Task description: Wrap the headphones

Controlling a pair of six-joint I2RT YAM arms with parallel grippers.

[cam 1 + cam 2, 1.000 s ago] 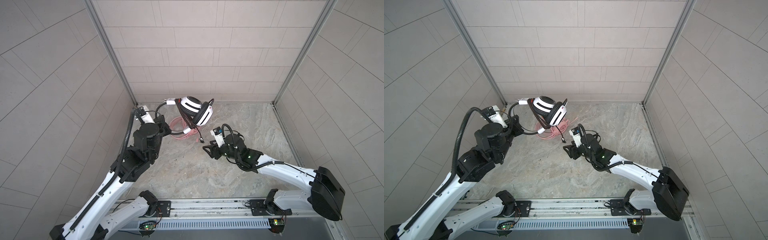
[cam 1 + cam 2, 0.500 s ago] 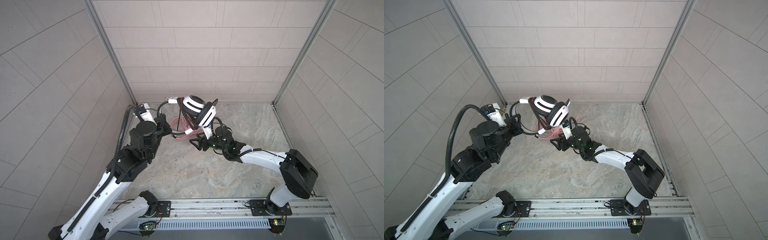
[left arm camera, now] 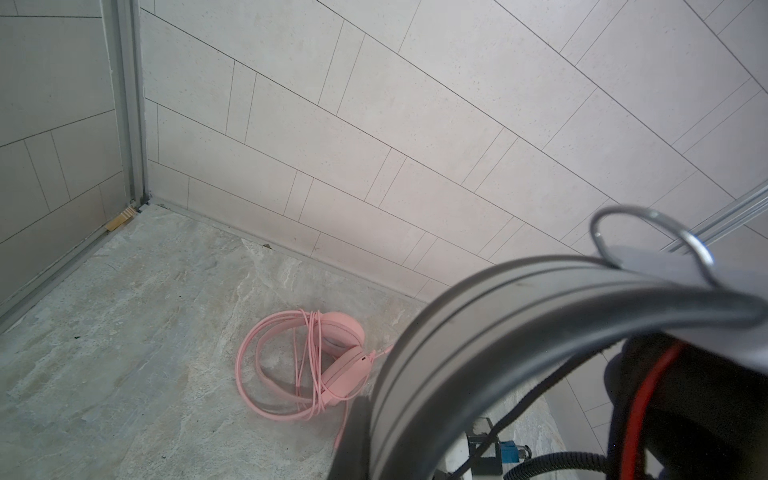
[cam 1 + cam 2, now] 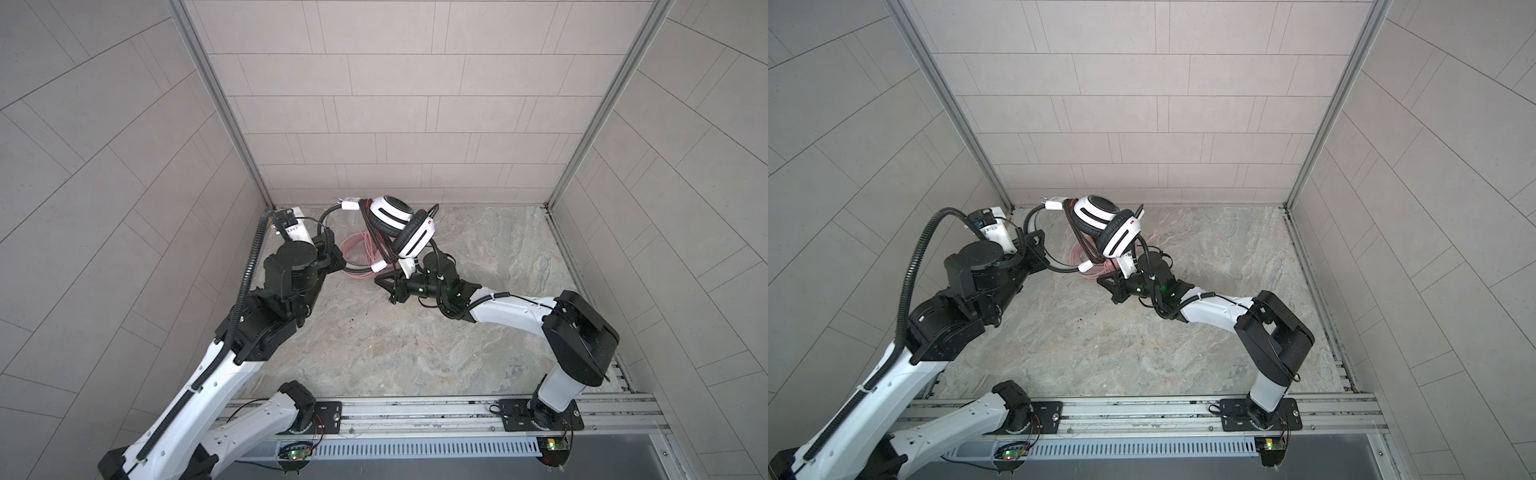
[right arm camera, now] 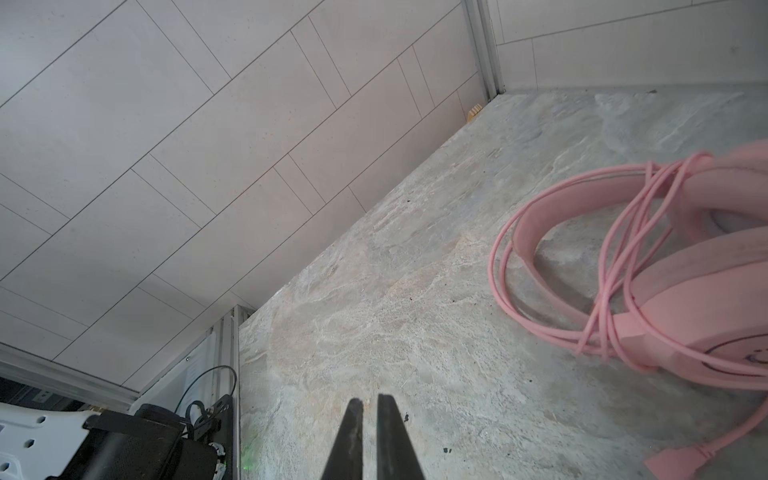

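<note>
Fingers [image 5: 351,436] of right gripper [image 5: 370,402] snapped nearly together under raised white headphones [image 4: 399,226] (black cable [image 4: 374,237] not seen between them): grab likely missed. Left gripper [image 4: 332,255] stayed clamped on headband [image 3: 540,316]; pink headphones [image 3: 320,365] lay wrapped on floor [image 4: 374,340].

In both top views we look steeply down from high above the front rail [image 4: 415,409], facing the back wall [image 4: 395,124] and taking in the whole stone floor [image 4: 374,345]; they differ only by a slight sideways shift. Our left wrist view sits right behind the band of the white-and-black headset [image 3: 540,324], facing a back corner [image 3: 139,195]. Our right wrist view skims low over the floor toward that same corner. All four share the pink headset [image 3: 340,361] and the floor around it
</note>
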